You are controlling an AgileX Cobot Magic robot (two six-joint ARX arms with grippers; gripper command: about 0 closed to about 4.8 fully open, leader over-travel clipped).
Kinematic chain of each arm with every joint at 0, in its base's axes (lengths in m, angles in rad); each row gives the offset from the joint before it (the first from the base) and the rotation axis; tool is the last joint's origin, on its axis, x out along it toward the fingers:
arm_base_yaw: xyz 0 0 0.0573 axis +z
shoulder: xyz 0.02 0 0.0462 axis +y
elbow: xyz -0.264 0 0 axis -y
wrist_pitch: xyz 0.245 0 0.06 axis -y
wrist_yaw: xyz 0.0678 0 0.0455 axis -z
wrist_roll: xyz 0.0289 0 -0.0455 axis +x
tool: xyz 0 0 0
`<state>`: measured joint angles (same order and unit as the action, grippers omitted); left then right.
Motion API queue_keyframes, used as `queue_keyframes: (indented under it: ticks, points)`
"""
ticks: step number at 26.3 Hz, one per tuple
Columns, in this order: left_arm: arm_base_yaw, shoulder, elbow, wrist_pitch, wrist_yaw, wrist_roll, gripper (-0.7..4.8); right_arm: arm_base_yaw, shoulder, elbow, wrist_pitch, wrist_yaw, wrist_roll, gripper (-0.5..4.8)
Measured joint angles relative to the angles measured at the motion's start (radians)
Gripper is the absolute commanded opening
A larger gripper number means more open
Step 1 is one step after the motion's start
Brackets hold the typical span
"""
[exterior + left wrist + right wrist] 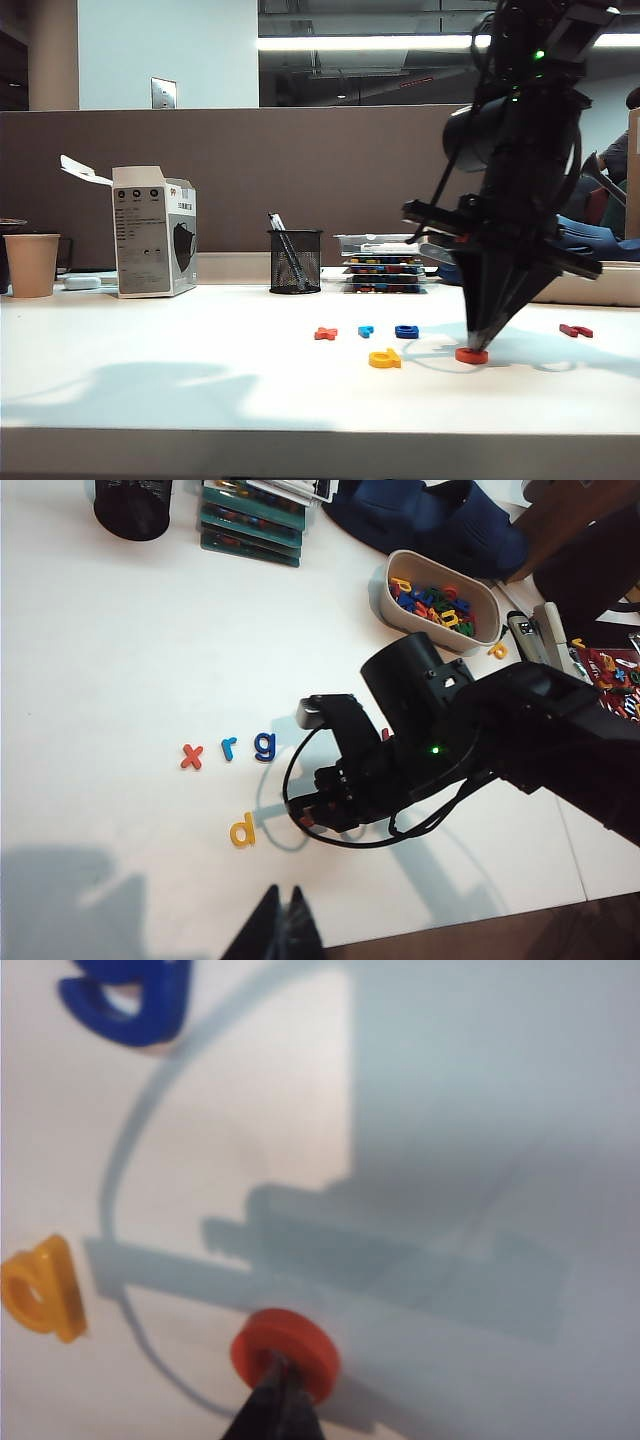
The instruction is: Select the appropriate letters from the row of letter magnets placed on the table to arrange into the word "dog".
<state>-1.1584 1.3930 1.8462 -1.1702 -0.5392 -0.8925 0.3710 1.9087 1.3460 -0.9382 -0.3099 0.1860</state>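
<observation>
Pressing down with the right gripper (476, 340), fingertips drawn together to a narrow point, onto the orange-red ring "o" (472, 355) at lower right of centre in the exterior view; nipping the ring's rim or merely poking into its hole, impossible to say. Sitting to the left of the ring, with a clear gap between: the yellow "d" (385, 359), long axis running front-to-back. Lying farther back, in the row: the dark blue "g" (406, 331). Judging the next need as sliding the ring leftward beside the "d". Hanging high and toward the front, the left gripper (283, 920), fingers together, gripping nothing. Offering smooth, bare white table (150, 380) all around.
</observation>
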Motion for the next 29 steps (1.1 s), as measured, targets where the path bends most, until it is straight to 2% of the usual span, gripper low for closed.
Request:
queue_keyframes:
  ticks: [6, 29]
  points:
    - [0.000, 0.000, 0.000, 0.000, 0.000, 0.000, -0.05, 0.034, 0.000, -0.002, 0.024, -0.002, 0.003, -0.06]
    - [0.000, 0.000, 0.000, 0.000, 0.000, 0.000, -0.05, 0.060, 0.000, -0.002, 0.010, -0.027, 0.018, -0.06]
